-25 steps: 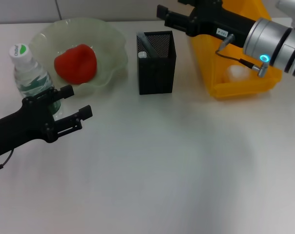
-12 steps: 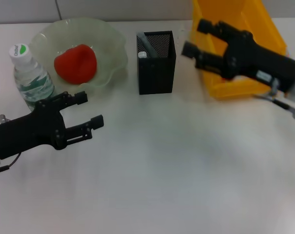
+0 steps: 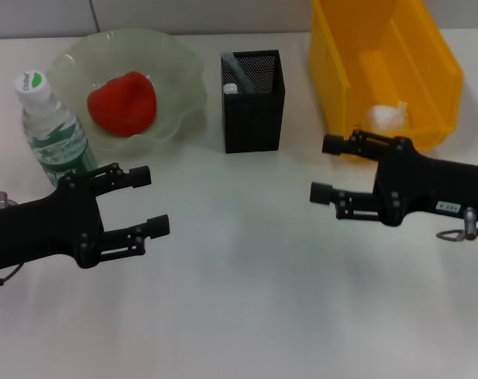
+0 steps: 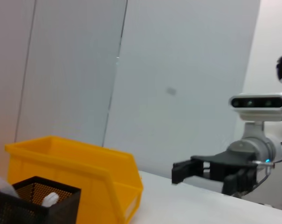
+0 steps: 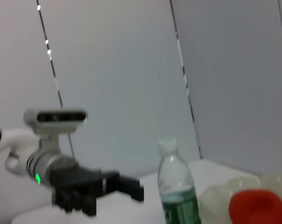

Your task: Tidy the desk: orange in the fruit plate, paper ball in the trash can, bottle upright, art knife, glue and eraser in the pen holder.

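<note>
The orange [image 3: 122, 103], which looks red, lies in the pale green fruit plate [image 3: 179, 71]. Left of the plate the bottle [image 3: 50, 130] stands upright. A white paper ball [image 3: 385, 117] rests inside the yellow trash can [image 3: 357, 87]. The black mesh pen holder [image 3: 254, 118] holds a grey stick and a white piece; I cannot tell which is the art knife, glue or eraser. My left gripper [image 3: 152, 200] hovers open and empty in front of the bottle. In front of the trash can, my right gripper [image 3: 324, 168] is open and empty too.
The left wrist view shows the trash can [image 4: 75, 172], the pen holder [image 4: 36, 205] and the right gripper [image 4: 182, 171] farther off. Bottle [image 5: 175, 186], orange [image 5: 257, 207] and left gripper [image 5: 124, 186] appear in the right wrist view. Bare white table [image 3: 239, 300] spreads between the arms.
My right arm has drawn back from above the trash can to the table in front of it. The left gripper has slid slightly nearer and rightward, away from the bottle.
</note>
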